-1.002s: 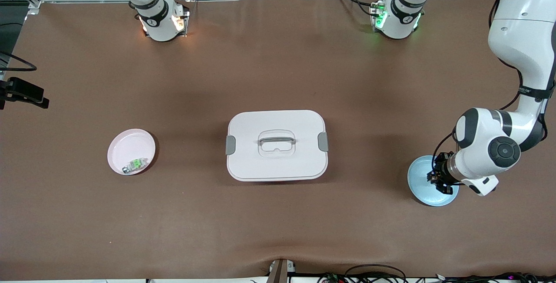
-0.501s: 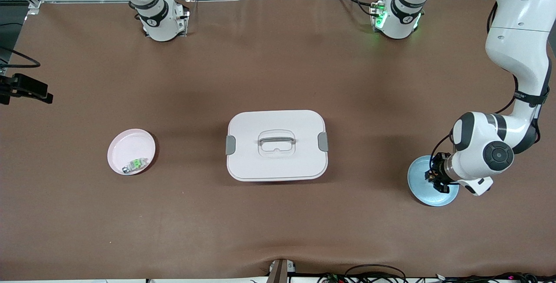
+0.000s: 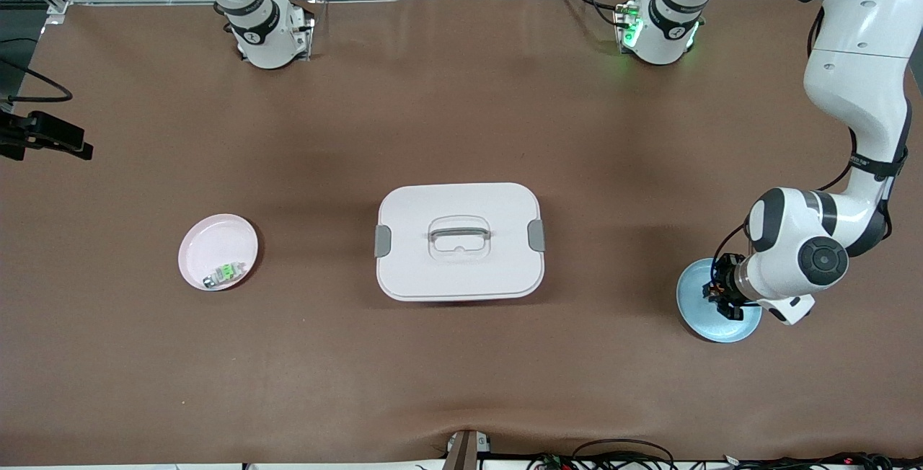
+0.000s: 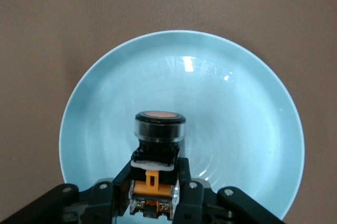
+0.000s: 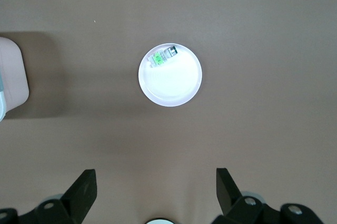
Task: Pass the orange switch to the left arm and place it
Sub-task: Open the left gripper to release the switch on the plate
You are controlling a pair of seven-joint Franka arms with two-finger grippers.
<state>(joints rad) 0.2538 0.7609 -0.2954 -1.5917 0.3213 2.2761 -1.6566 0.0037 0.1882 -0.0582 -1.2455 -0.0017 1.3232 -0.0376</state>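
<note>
The box (image 3: pixel 459 241) stood mid-table between the plates, and the left gripper (image 3: pixel 723 302), clamped on the orange switch (image 4: pixel 156 163) just over the blue plate (image 3: pixel 694 311), was by far nearer it than the right gripper (image 5: pixel 156 192), spread wide, high above the pink plate (image 3: pixel 209 245).

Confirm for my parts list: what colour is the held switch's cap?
Orange, on the switch; the left wrist view shows it best.
</note>
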